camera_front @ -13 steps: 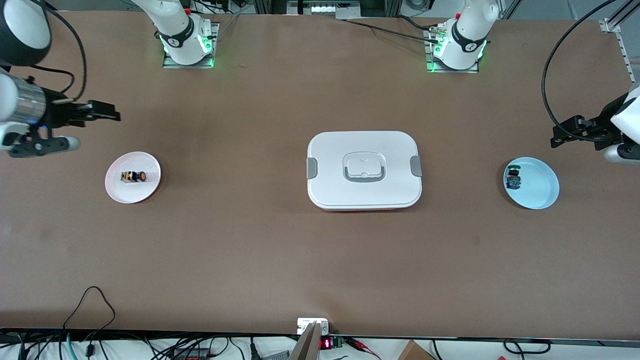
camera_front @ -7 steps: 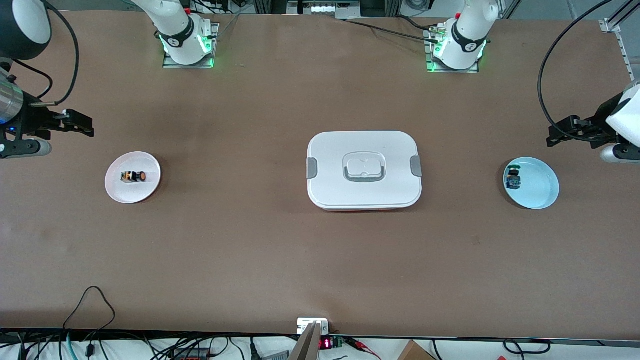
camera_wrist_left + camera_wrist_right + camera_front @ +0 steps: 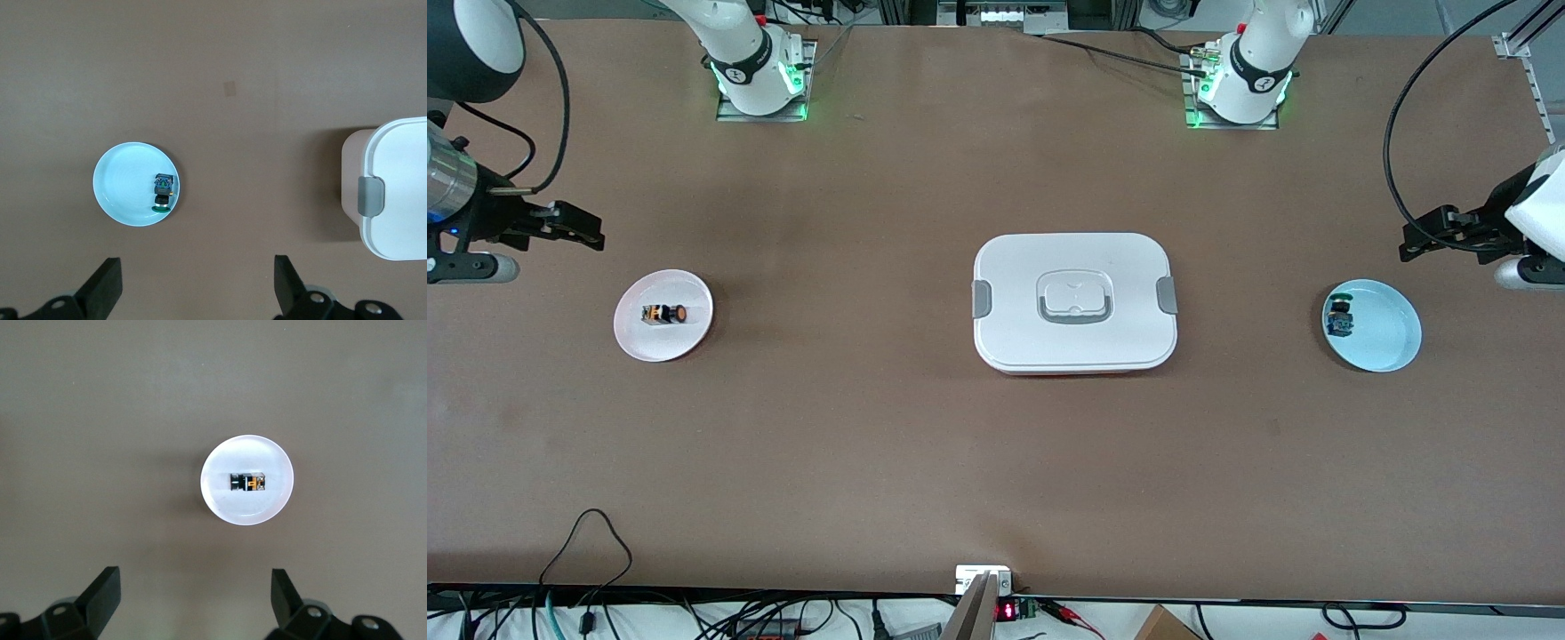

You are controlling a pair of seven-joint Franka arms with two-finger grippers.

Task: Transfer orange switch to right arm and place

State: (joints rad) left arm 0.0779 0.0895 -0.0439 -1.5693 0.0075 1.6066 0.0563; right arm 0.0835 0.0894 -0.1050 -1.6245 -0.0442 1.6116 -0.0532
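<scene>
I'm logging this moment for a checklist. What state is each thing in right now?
orange switch: lying on its side on the white plate, untouched.
green switch: lying in the blue plate.
white box: lid on, side clips down.
left gripper: open, empty, in the air near the blue plate.
right gripper: open, empty, in the air near the white plate.

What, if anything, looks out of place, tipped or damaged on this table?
Only small things. The orange switch lies on its side on the white plate, and the green-capped switch sits by the blue plate's rim. The lidded white box looks intact. The left hand and right hand are open and hold nothing.
</scene>
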